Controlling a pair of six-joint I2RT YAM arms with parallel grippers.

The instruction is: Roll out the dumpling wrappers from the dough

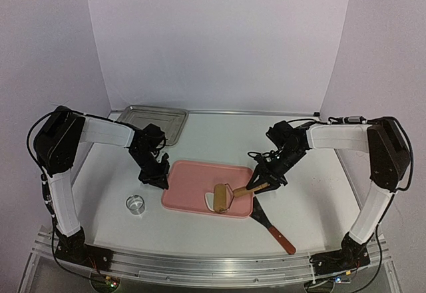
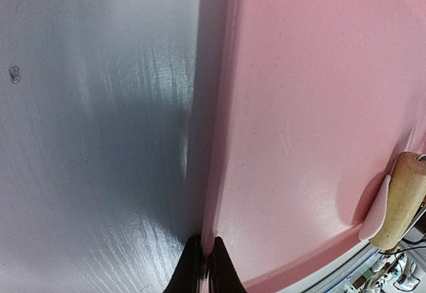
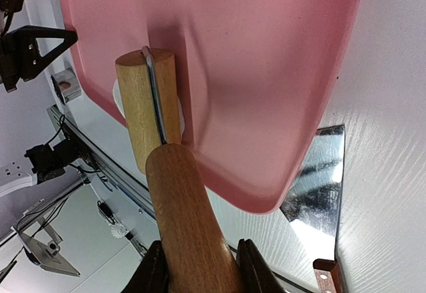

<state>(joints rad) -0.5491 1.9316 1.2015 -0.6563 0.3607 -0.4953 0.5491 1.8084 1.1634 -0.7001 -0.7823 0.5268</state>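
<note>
Dough [image 2: 375, 210] lies under the roller [image 3: 136, 113], ahead of my right gripper [image 3: 200, 270] pinching its handle. Left gripper [image 2: 202, 270]: jaws pressed together at tray [image 2: 299, 106] rim.

Top view: left arm [image 1: 106, 132] comes in from lower left, elbow high, wrist tipped down. The left end effector [image 1: 158, 178] is left of centre, fingers pressed together. The right arm [image 1: 336, 135] mirrors it from lower right. The right end effector [image 1: 265, 182] is right of centre, clamped on a roller handle [image 3: 190, 213].
</note>
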